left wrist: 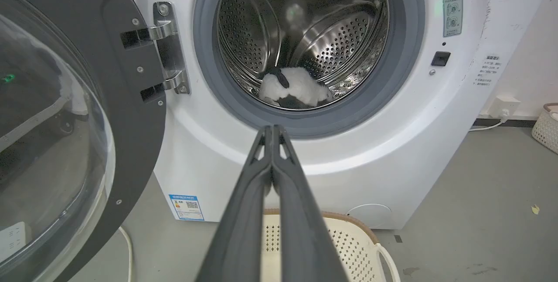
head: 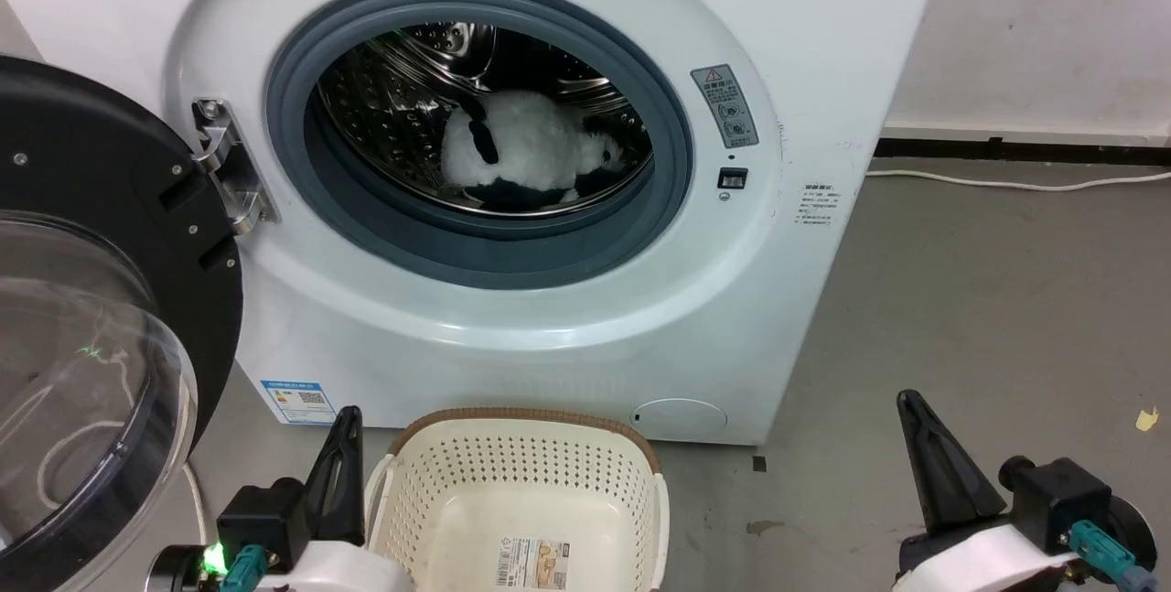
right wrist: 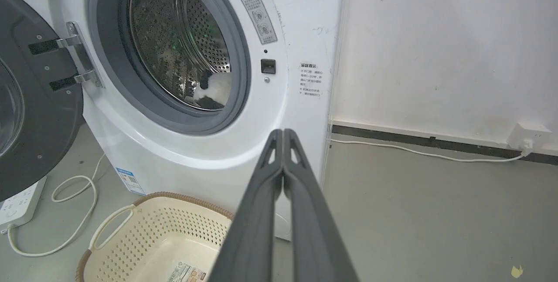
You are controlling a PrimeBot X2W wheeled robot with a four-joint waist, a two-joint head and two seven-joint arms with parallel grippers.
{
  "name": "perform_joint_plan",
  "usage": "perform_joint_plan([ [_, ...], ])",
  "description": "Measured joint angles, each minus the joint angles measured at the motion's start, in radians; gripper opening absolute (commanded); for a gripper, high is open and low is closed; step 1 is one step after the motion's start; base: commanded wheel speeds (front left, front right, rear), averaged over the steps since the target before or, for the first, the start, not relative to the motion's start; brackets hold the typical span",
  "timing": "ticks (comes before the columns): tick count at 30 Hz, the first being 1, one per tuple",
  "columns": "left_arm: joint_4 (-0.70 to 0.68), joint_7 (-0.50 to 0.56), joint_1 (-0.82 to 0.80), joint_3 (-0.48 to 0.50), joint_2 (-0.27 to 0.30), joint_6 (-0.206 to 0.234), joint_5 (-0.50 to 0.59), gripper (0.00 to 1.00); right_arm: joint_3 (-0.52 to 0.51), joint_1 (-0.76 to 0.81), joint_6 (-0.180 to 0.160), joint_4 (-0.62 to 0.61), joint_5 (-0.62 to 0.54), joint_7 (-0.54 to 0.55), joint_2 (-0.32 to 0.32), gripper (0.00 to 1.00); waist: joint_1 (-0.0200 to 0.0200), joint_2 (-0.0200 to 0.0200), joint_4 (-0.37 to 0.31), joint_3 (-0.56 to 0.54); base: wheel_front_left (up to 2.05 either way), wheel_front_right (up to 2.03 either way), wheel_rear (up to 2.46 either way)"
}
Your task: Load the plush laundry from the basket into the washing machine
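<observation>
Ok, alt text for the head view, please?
A black-and-white plush panda lies inside the steel drum of the washing machine, whose round door is swung open to the left. In front on the floor sits the cream basket, holding no laundry, with the left gripper at lower left and the right gripper at lower right.

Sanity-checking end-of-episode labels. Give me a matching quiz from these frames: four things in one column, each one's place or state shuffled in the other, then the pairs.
Column one
1. plush panda
2. basket
3. washer door
4. left claw

Column two
A. shut, gripping nothing
B. swung open
C. lying in the steel drum
D. on the floor in front of the washer, no toy inside

Pairs: 1-C, 2-D, 3-B, 4-A
</observation>
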Motion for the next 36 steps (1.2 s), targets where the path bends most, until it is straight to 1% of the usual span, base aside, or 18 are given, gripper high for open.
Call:
perform_joint_plan([
  [36, -0.018, 0.073, -0.009, 0.031, -0.03, -0.017, 0.068, 0.0, -0.002, -0.005, 0.0, -0.017, -0.035, 0.074, 0.0, 0.0, 0.0, 0.0, -0.001, -0.004, 0.0, 0.0, 0.0],
])
